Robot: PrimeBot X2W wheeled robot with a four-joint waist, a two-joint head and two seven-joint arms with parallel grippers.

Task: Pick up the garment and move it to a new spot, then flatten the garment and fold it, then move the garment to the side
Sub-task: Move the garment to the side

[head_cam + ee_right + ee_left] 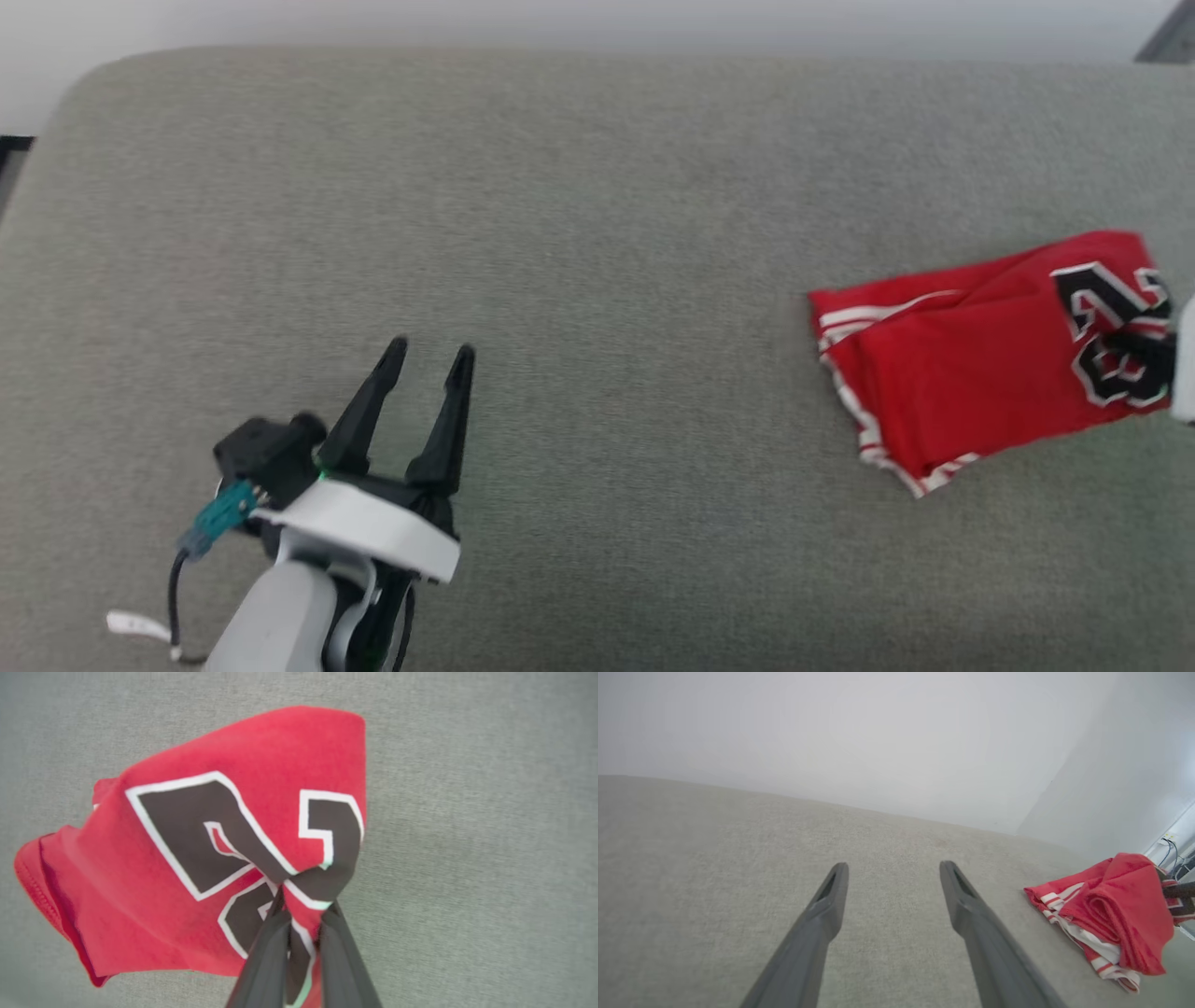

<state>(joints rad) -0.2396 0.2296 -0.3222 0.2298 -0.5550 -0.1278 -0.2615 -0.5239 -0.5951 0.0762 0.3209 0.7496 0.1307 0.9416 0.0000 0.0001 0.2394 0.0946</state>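
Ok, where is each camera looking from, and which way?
Head: high on the robot, facing down at the grey cushion; left hand open, lower left.
Left wrist: on that arm, facing along its spread fingers toward the wall.
Right wrist: above the garment, looking down; right hand shut on it.
Shared: all three show the garment.

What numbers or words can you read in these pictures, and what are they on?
"23": black digits with white outlines, on the red garment, read in the head view.
Right wrist view: the same digits, crumpled where the right hand pinches the cloth; only the "2" reads clearly.
No other words, labels or signs can be read.
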